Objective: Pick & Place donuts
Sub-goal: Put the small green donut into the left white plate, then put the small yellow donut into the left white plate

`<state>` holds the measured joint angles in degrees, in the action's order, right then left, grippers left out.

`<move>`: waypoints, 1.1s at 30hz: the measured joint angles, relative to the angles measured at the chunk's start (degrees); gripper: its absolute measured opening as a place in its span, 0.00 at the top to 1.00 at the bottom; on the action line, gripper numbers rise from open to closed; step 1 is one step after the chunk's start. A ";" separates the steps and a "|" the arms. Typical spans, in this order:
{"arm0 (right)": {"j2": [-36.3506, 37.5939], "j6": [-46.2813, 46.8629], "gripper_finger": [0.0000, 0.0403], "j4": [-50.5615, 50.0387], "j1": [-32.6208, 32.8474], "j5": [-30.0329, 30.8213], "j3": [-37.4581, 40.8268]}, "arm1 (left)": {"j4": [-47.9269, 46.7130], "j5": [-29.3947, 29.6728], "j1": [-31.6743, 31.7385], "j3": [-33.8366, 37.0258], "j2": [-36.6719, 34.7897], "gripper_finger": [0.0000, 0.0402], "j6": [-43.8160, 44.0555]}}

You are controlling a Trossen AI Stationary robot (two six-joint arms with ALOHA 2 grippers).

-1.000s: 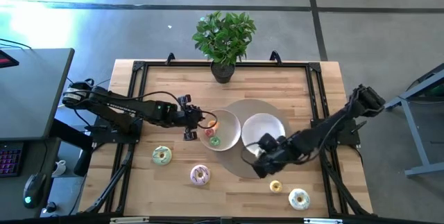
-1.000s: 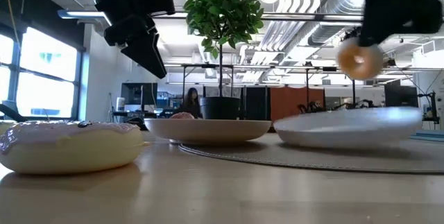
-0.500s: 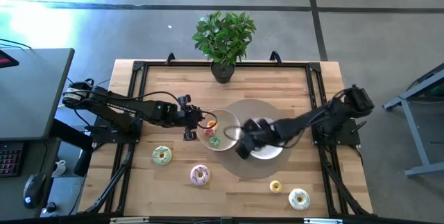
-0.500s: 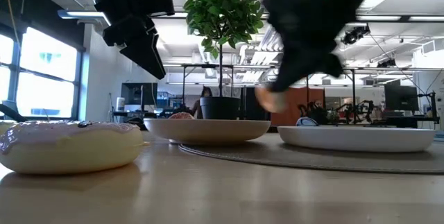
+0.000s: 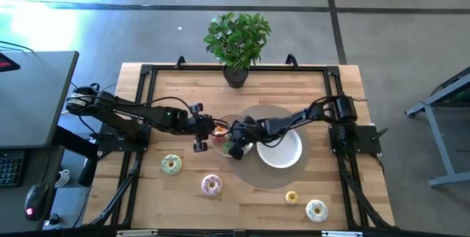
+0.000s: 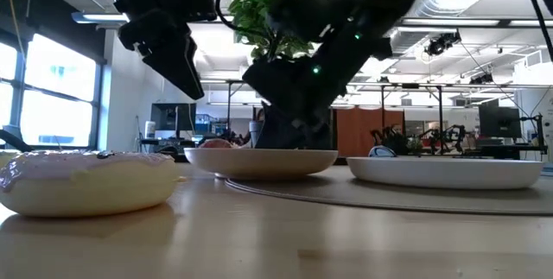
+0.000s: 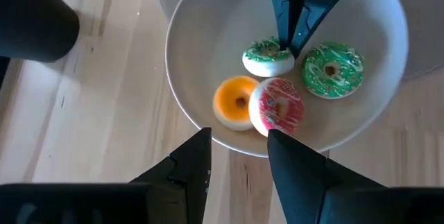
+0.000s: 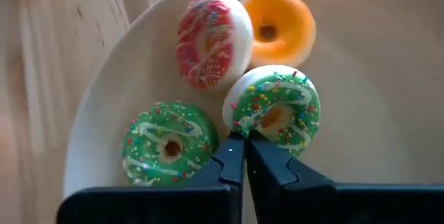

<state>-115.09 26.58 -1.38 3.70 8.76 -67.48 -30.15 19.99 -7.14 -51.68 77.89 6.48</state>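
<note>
Wooden slats form the table point(image 5: 176, 90) seen from above, with a potted plant point(image 5: 236, 42) at its far edge. The right gripper point(image 5: 233, 147) reaches over the left plate point(image 5: 245, 148); four donuts lie loose on the boards. Past the left gripper point(image 7: 238, 156), fingers apart above the plate's rim, sit an orange donut point(image 7: 234, 102) and a pink donut point(image 7: 281, 106). The right wrist view shows its fingers point(image 8: 232, 161) pinched on a tilted green-sprinkled donut point(image 8: 275, 111), beside a flat green donut point(image 8: 168, 150).

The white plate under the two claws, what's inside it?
The left plate holds four donuts: an orange donut, a pink donut and two green donuts. The right gripper pinches one green donut's edge. Nothing visible is buried beneath them.
</note>
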 joint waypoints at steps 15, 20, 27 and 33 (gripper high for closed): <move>1.53 -3.32 0.91 -29.29 0.05 7.89 -11.64 | 0.04 -1.47 0.00 0.00 0.00 0.66 1.66; 1.77 -5.34 0.84 -29.75 0.16 6.61 -10.77 | 0.07 -1.45 0.00 0.00 0.00 0.66 1.41; 5.20 -1.76 0.75 -44.44 2.58 -1.12 -13.94 | 0.09 -1.45 -0.02 0.00 0.00 0.66 1.31; 7.48 10.63 0.72 -59.66 9.93 -13.23 -15.71 | 0.24 -1.67 -0.02 0.00 0.00 0.66 1.48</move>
<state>-107.61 37.21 -61.04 13.63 -4.47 -83.20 -29.91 18.33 -7.16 -51.68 77.89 7.97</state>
